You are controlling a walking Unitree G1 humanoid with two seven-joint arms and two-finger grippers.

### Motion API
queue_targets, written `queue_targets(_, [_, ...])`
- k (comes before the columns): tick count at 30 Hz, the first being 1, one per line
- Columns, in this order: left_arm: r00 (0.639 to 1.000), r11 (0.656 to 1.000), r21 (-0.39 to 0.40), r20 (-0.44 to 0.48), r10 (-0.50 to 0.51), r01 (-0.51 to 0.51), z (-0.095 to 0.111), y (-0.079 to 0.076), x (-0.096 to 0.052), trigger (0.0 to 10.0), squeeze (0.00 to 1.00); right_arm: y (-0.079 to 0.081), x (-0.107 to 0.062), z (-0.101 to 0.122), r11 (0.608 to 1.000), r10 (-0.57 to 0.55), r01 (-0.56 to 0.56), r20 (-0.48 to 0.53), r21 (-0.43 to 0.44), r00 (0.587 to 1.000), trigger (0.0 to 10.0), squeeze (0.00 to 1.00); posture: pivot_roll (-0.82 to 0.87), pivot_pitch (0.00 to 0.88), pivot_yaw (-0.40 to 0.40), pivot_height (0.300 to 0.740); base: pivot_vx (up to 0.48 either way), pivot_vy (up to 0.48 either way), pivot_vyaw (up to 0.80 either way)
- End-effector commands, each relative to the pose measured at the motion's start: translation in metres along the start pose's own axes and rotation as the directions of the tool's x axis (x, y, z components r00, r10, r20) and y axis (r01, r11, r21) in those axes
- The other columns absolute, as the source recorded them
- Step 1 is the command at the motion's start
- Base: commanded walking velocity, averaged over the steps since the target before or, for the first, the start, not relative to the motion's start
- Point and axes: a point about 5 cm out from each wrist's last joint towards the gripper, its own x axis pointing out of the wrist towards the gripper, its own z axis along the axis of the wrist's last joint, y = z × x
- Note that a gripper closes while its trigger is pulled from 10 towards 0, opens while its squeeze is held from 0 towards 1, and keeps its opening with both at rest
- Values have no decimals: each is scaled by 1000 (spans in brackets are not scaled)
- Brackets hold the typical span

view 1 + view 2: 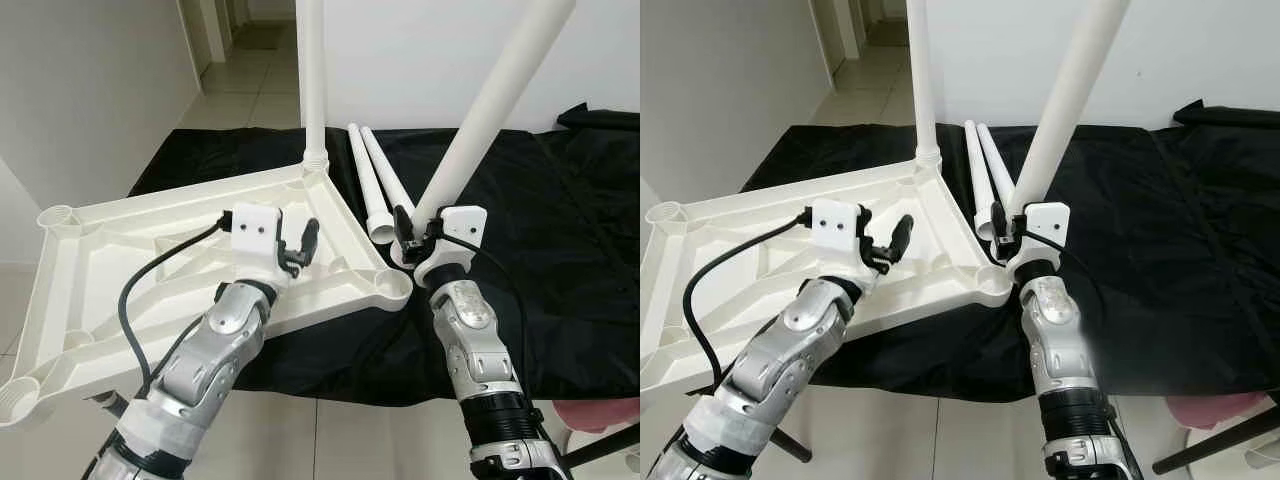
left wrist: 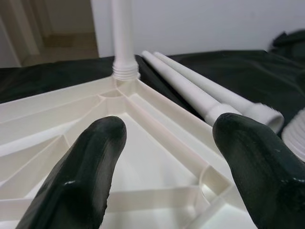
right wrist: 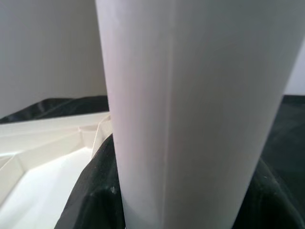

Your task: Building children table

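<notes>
Right tool (image 1: 408, 238) grips one tilted leg (image 1: 480, 120) at tabletop (image 1: 150, 250) corner; left tool (image 2: 167, 157), open, hovers above tabletop; two spare legs (image 1: 375, 185) beyond.

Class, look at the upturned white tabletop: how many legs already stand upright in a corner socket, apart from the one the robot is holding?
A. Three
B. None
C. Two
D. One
D: one upright leg stands in the far corner of the tabletop; two spare legs lie on the black cloth, and the right claw grips a tilted leg.
</notes>
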Motion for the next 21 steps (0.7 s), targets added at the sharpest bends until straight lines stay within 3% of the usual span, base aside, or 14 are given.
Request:
queue_targets(1, [861, 859, 56, -39, -508, 509, -5, -29, -12, 10000, 0, 8, 4, -8, 998, 67, -67, -37, 2, 997, 10000, 0, -19, 0, 77, 740, 0, 0, 0])
queue_targets(8, [847, 843, 101, -129, -515, 528, -19, -31, -18, 10000, 0, 21, 1, -29, 985, 173, -174, -133, 6, 976, 10000, 0, -1, 0, 57, 740, 0, 0, 0])
queue_targets(21, [853, 850, 100, -143, -503, 518, -23, -32, -24, 10000, 0, 19, -15, -40, 962, 259, -272, -200, -36, 945, 10000, 0, 22, 10, 21, 740, 0, 0, 0])
